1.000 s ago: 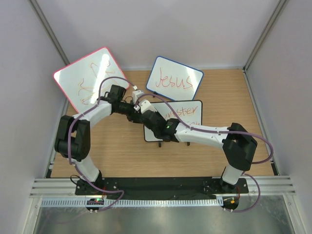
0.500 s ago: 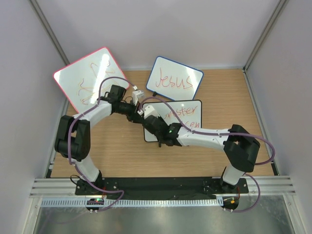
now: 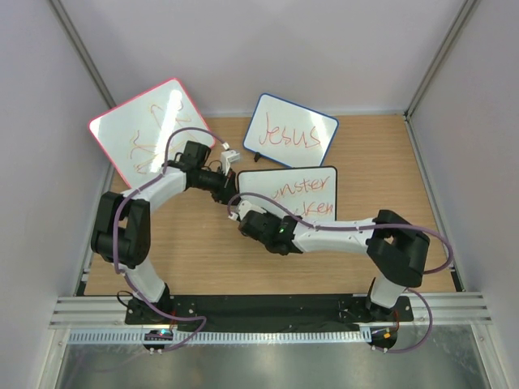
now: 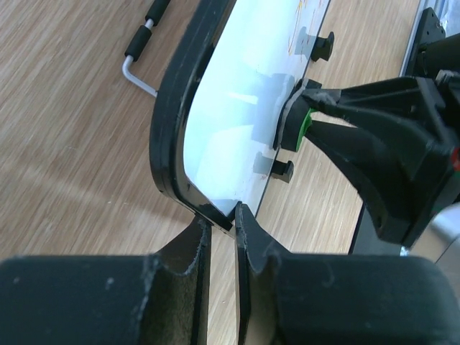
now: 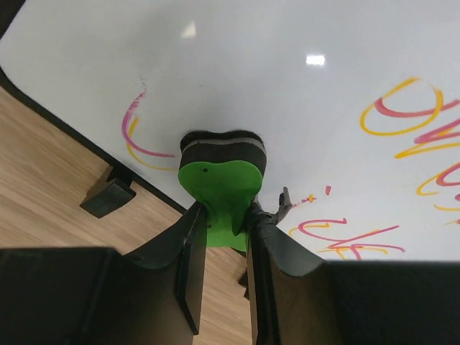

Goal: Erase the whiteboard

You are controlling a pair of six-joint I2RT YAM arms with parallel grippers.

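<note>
The whiteboard [image 3: 263, 183], white with a thin black frame, is found on the wooden table [image 3: 203, 259] just right of centre. Pink and yellow handwriting is seen across its right half [image 5: 402, 115], and a pink and yellow stroke is left near its left edge. Two small black feet are visible under the frame in the right wrist view.

A green eraser [image 5: 219, 180] with a black felt pad is pressed against the board's white face close to that stroke. The eraser is clamped at its green handle between the narrowly set fingers of the right gripper [image 5: 225, 215], which is placed over the board's near-left part in the overhead view [image 3: 250, 220].

A rounded corner of the black frame, on the board's left side, is pinched between the fingers of the left gripper [image 4: 221, 215], which are drawn almost together on it. From above, this gripper [image 3: 231, 201] is seen just beside the right one.

A bent metal rod with black grips [image 4: 140, 54] is lying on the wood beyond the board. A blue-framed board [image 3: 290, 134] with red writing is propped behind the whiteboard, near its far edge. A larger board with a pink-red frame [image 3: 150, 130] is leaned at the far left, well apart.
</note>
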